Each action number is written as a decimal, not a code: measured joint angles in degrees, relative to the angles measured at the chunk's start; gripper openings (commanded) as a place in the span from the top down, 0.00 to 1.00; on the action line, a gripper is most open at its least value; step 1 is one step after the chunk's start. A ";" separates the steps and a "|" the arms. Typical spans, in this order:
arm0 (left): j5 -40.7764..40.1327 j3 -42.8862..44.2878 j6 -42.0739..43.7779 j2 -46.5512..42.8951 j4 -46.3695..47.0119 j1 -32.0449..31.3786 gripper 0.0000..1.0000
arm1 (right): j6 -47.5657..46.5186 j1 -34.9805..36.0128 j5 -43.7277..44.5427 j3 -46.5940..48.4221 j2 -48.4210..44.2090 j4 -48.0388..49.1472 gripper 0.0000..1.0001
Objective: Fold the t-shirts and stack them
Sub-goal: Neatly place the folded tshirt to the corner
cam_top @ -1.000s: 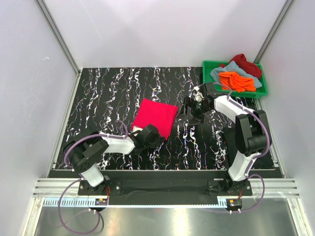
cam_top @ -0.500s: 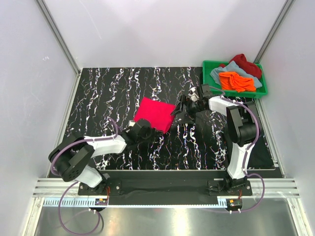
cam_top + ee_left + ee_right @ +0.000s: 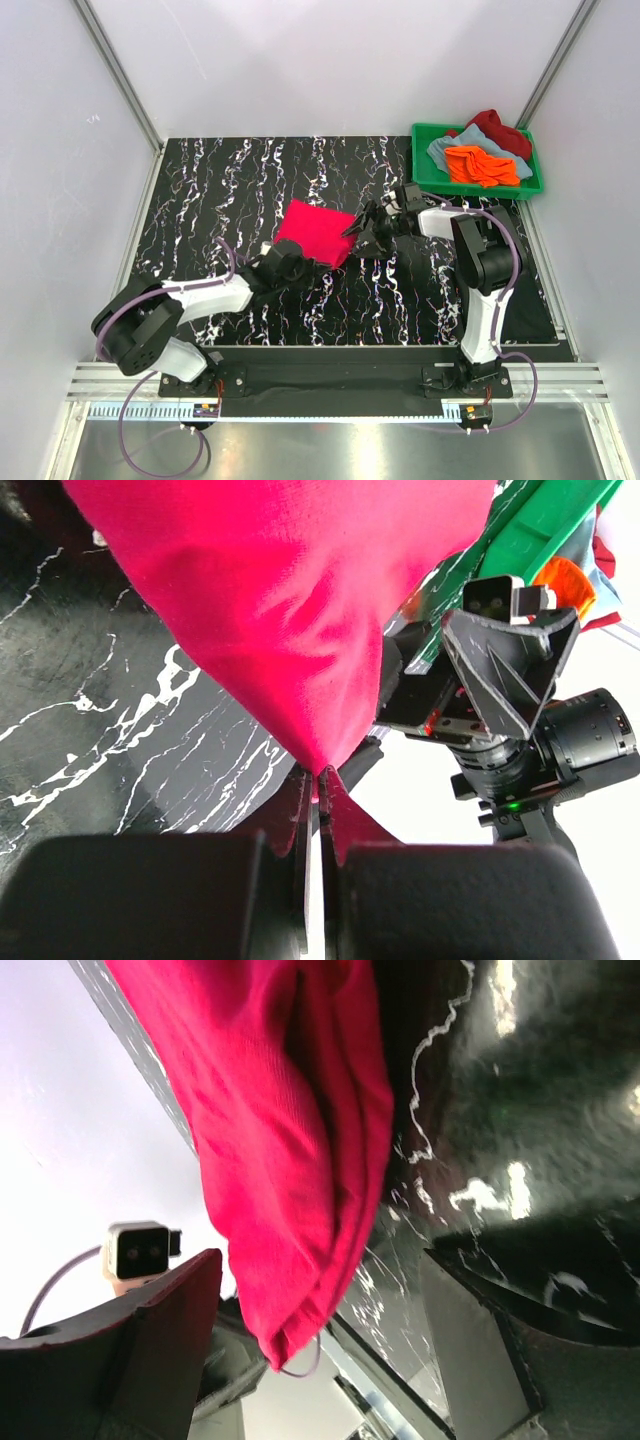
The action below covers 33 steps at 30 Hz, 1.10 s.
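Note:
The bright pinkish-red t-shirt lies folded as a square in the middle of the table. My left gripper is at its near corner, shut on that corner; in the left wrist view the cloth tapers into the closed jaws of the left gripper. My right gripper is open at the shirt's right edge. In the right wrist view the layered edge of the shirt hangs between the wide-spread fingers of the right gripper. Orange, grey-blue and dark red shirts lie in the crate.
The green plastic crate stands at the back right corner of the black marbled table. White walls with metal rails close in the table on three sides. The right gripper also shows in the left wrist view, just beyond the shirt.
My right gripper has moved left to the shirt's right edge. My left gripper has risen slightly with the near corner, and the rest of the shirt has mostly stayed in place.

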 measured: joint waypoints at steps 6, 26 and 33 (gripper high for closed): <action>0.09 -0.04 -0.02 -1.57 -0.04 0.39 1.00 | 4.57 1.09 1.57 -0.33 0.66 3.10 0.21; 0.09 -2.82 -0.52 -7.21 -1.73 0.85 0.98 | 9.70 1.18 7.02 -0.44 3.15 11.43 0.48; 0.42 -3.34 0.83 -9.11 -3.06 0.92 0.89 | 6.69 1.20 8.20 -0.42 3.19 11.21 0.86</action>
